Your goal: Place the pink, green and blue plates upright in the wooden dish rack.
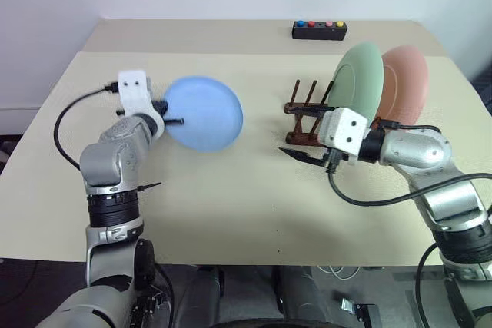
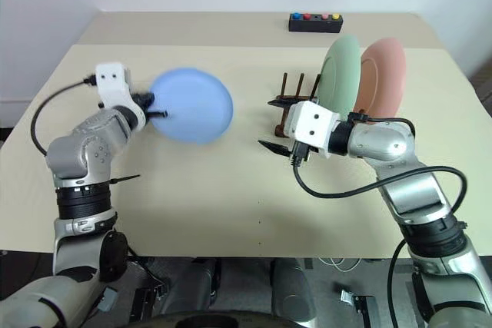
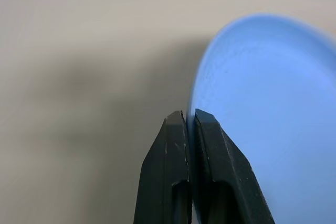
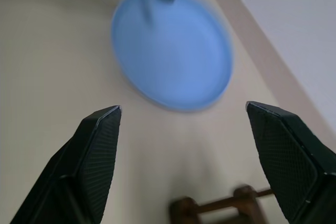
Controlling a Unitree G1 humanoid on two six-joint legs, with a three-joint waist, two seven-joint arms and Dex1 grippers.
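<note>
I am holding the blue plate (image 1: 204,112) by its edge with my left gripper (image 1: 174,121), in the left middle of the head picture. The two black fingers (image 3: 176,171) are squeezing tight on the thin rim, and the plate is hanging tilted above the table (image 1: 231,205), not lying on it. My right gripper (image 1: 304,156) is waiting in the middle of the picture, just in front of the wooden dish rack (image 1: 304,113). Its fingers are standing wide apart and they are holding nothing.

The green plate (image 1: 358,82) and the pink plate (image 1: 403,84) are standing up in the rack at the upper right of the picture, side by side. A few pegs on the rack's left side are looking free, so I think that is where the blue plate is going.

What is worrying me: I am pinching only a tiny bit of rim, so the plate could swing or slip out while I carry it across. My right gripper is also sitting in the way. If the blue plate bumps the rack hard, the green plate could tip over.
</note>
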